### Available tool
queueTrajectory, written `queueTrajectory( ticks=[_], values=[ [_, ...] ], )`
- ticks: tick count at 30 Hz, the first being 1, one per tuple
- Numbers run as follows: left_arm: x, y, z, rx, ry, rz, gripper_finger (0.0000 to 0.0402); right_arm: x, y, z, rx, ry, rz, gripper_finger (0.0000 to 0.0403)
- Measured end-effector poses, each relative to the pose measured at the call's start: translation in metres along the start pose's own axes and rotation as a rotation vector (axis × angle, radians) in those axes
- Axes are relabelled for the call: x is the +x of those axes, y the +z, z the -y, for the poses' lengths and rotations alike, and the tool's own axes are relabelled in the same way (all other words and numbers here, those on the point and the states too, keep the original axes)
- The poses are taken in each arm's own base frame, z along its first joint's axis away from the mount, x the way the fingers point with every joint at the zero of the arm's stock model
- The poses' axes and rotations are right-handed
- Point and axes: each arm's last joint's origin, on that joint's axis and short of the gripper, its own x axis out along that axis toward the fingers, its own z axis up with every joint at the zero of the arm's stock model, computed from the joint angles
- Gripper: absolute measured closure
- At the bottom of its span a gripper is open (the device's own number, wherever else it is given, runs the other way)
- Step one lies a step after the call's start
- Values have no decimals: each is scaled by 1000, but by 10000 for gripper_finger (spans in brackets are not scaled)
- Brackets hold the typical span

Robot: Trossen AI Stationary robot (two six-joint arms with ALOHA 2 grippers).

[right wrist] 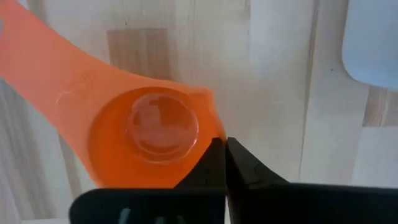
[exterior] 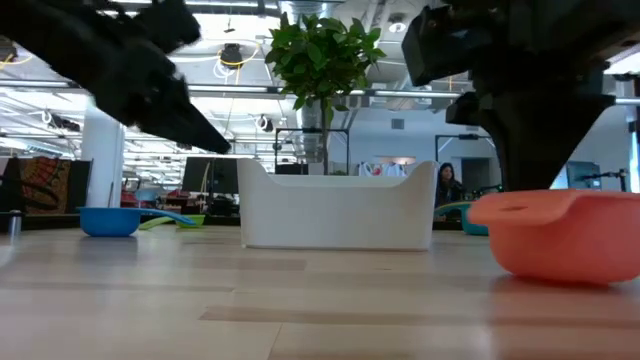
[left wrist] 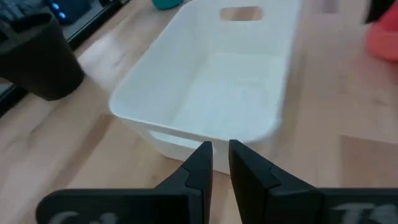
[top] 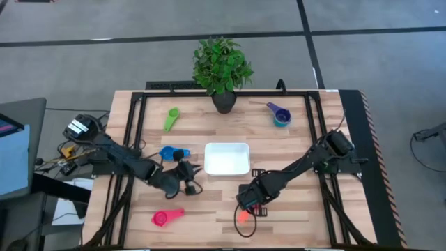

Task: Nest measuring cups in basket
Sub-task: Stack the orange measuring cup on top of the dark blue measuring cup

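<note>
The white basket [top: 227, 159] stands mid-table. An orange measuring cup [right wrist: 149, 134] rests upright on the wood near the front edge. My right gripper [right wrist: 222, 149] points down at it, shut, its tips beside the bowl's rim on the side away from the handle. My left gripper [left wrist: 221, 158] hovers just left of the basket's short end. It is open by a narrow slit with nothing in it. On the table also lie a light blue cup [top: 171, 153], a green cup [top: 171, 118], a red cup [top: 166, 217], and a dark blue cup [top: 279, 113] holding a teal one. My right gripper comes from above with its shut fingertips [right wrist: 214, 155] right at the outer edge of the orange cup's bowl rim [right wrist: 208, 109]. No orange shows between the fingers. I cannot tell whether they touch the rim. The cup sits on the table.
A potted plant [top: 223, 70] in a dark pot [left wrist: 37, 62] stands at the far edge behind the basket. Black frame rails run along the table's left and right sides. Bare wood lies between the basket and the front edge.
</note>
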Motion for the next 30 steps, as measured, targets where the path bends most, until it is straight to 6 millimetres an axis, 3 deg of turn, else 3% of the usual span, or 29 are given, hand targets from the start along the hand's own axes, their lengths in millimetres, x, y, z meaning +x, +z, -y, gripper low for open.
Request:
queueTrajectory(
  ticks=[8,13,16,23,30],
  values=[
    [13,4,-13,20,-13,-28,358,6,6,5,52,20,-6,356],
    [4,17,-19,62,-23,22,358,6,6,5,93,21,-4,391],
    [-4,28,-25,63,-20,65,358,6,4,5,115,15,-16,392],
    [-21,47,-41,56,8,146,358,5,1,1,139,19,-36,356],
    [-17,54,-57,49,64,157,358,5,4,-1,113,33,4,299]
  ],
)
